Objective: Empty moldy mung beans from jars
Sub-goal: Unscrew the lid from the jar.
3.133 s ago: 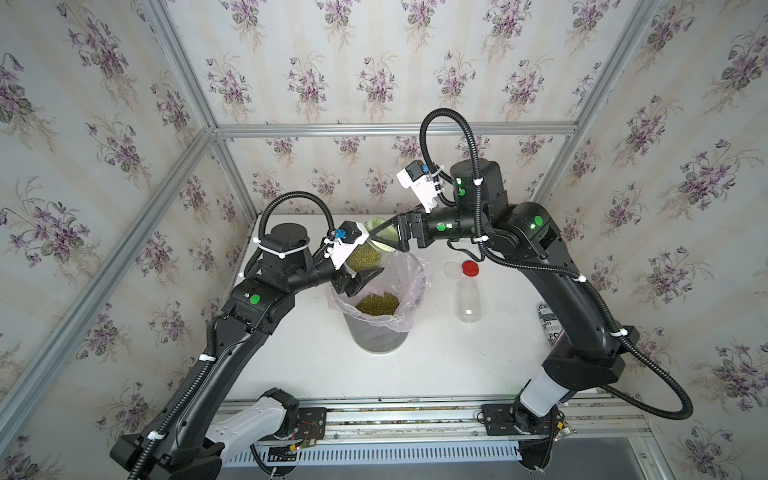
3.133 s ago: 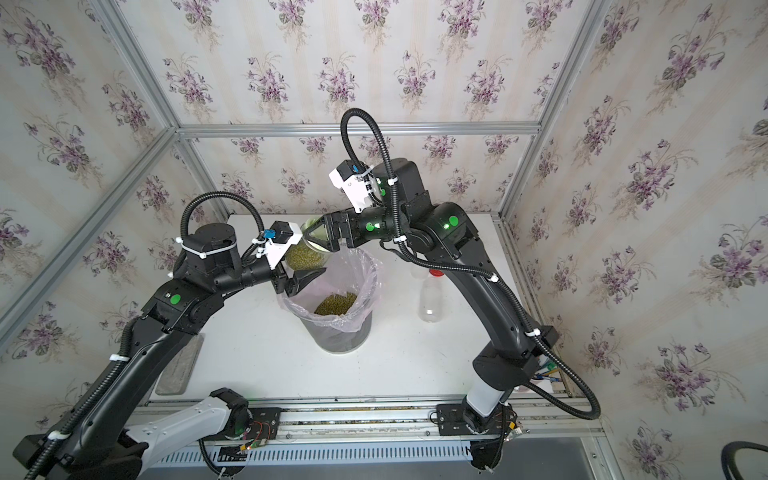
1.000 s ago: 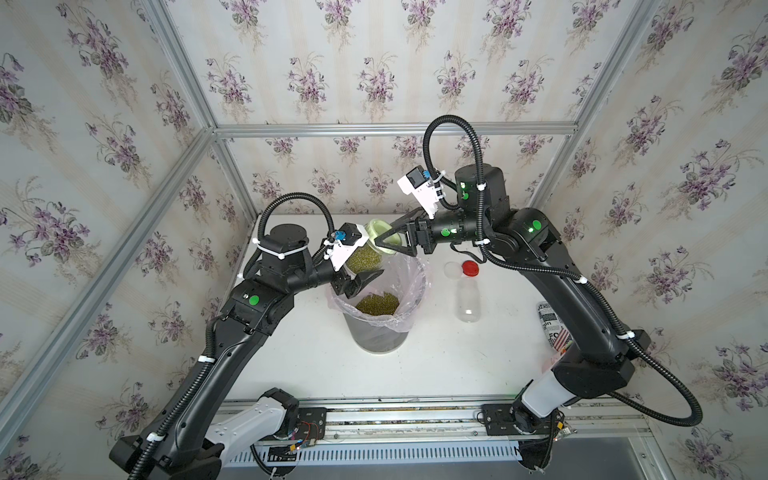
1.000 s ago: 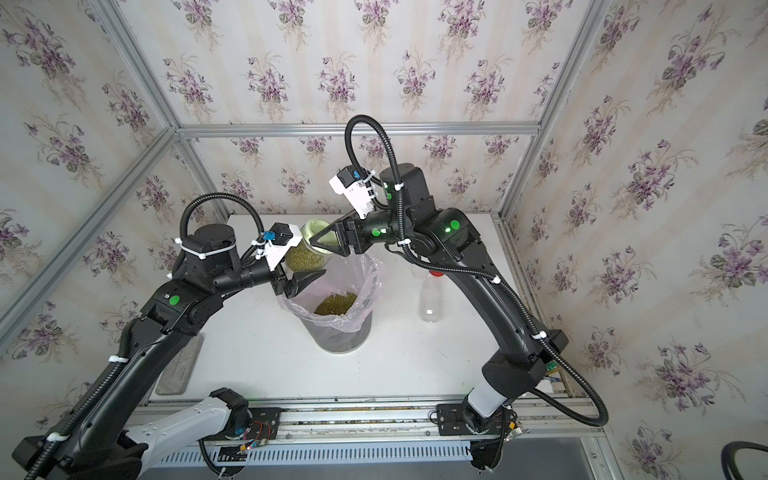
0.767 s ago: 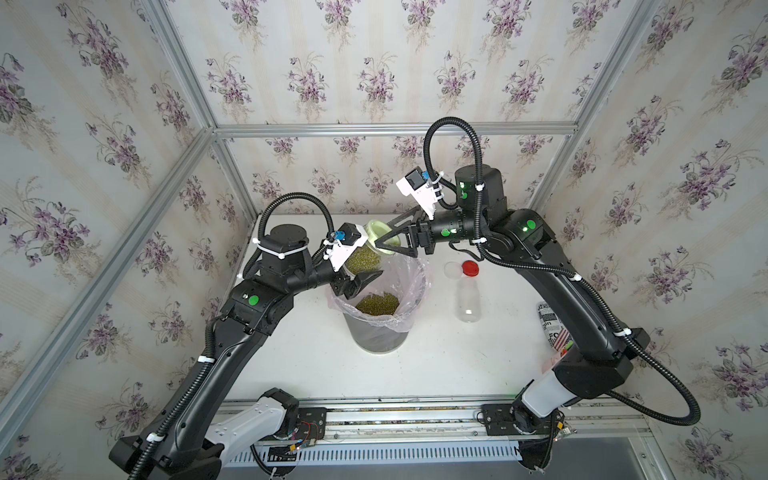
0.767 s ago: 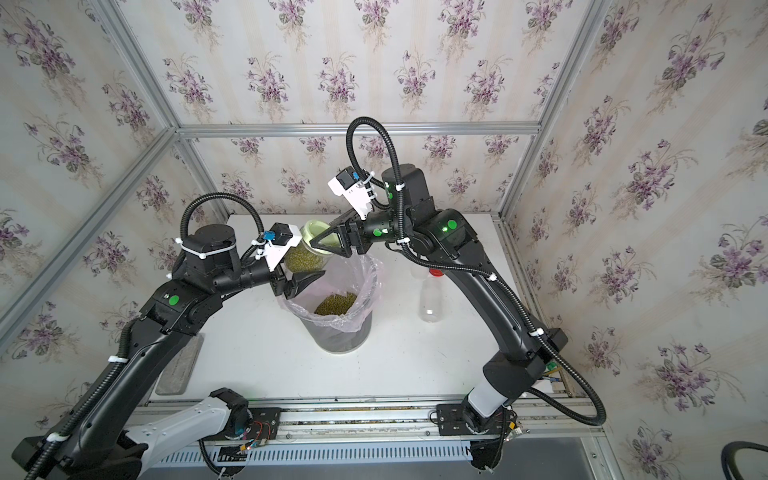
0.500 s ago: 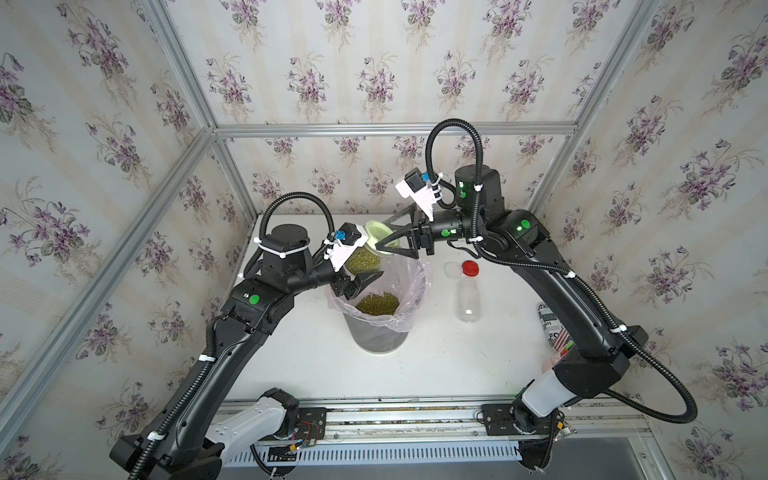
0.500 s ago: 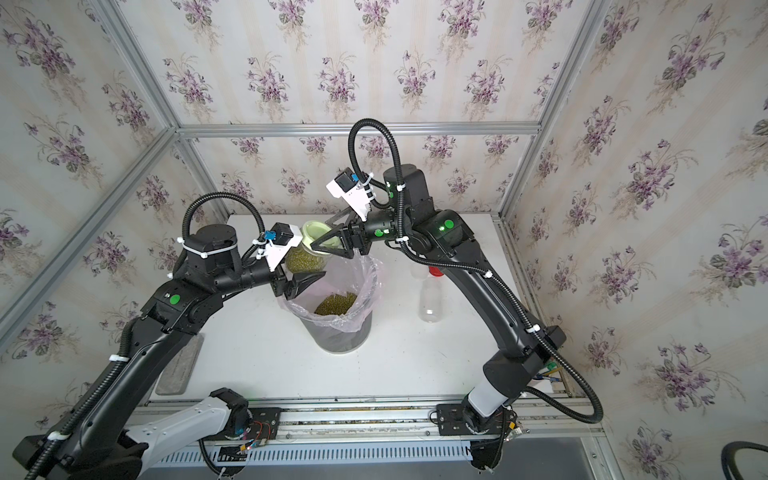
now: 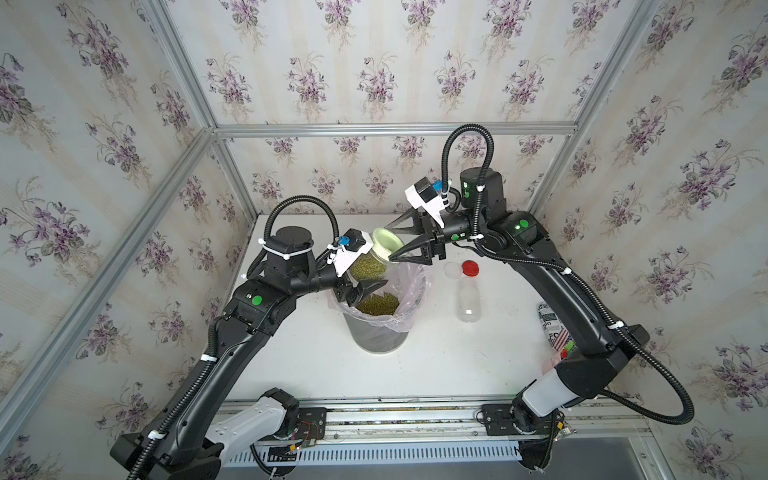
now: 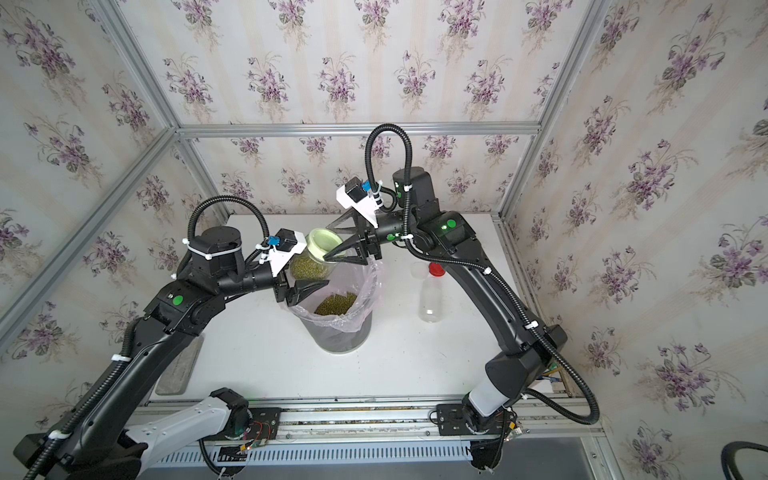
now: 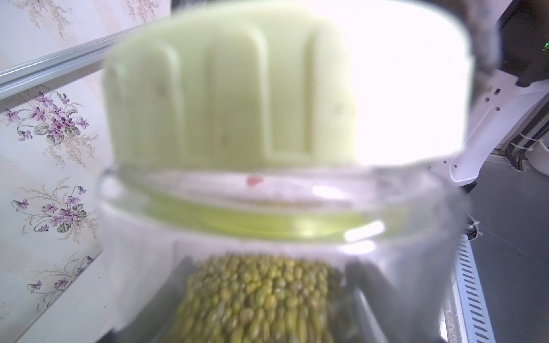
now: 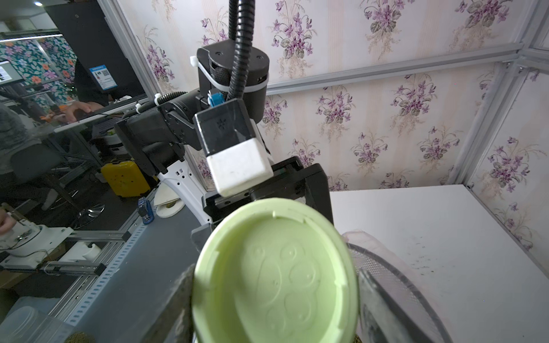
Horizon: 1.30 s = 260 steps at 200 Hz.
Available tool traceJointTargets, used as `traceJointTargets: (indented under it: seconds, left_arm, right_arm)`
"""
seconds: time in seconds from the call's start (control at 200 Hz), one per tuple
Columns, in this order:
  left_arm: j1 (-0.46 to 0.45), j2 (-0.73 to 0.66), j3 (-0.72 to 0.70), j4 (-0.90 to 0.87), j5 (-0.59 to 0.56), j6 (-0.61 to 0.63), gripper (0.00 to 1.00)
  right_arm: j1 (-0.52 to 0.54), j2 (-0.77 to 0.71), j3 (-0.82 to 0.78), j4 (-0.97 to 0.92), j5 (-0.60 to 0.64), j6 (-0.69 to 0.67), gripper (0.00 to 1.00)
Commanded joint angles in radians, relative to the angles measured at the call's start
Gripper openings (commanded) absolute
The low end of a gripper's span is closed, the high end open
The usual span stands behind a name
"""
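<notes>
Jar (image 9: 369, 265) of beans (image 11: 261, 300) tilted over bin (image 9: 376, 336), clamped at body by left gripper (image 9: 362, 279). Right gripper (image 9: 390, 245) pinches green lid (image 12: 276, 273) by rim. Clear wall likely slick, light; grip ribbed lid edge.

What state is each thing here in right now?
Green-lidded jar: holds mung beans, closed, tilted above the bin.
Left gripper: shut on the green-lidded jar.
Right gripper: shut on the pale green lid.
Clear jar: empty, open, upright.
Red lid: off, on table.
White lid: off, on table.
Bin: lined, more mung beans inside.
</notes>
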<state>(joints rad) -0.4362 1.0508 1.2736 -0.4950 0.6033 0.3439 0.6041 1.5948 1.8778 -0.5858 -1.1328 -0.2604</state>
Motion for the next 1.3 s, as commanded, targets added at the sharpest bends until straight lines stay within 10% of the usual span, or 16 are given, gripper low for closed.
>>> traceJointTargets:
  seconds: [0.0, 1.294]
  left_arm:
    - [0.005, -0.005, 0.003, 0.13, -0.011, -0.011, 0.03]
    - [0.004, -0.02, -0.022, 0.17, 0.036, -0.005, 0.01]
  right_arm:
    - [-0.016, 0.006, 0.002, -0.059, -0.173, -0.062, 0.65]
    - [-0.051, 0.032, 0.033, 0.286, -0.309, 0.255, 0.62]
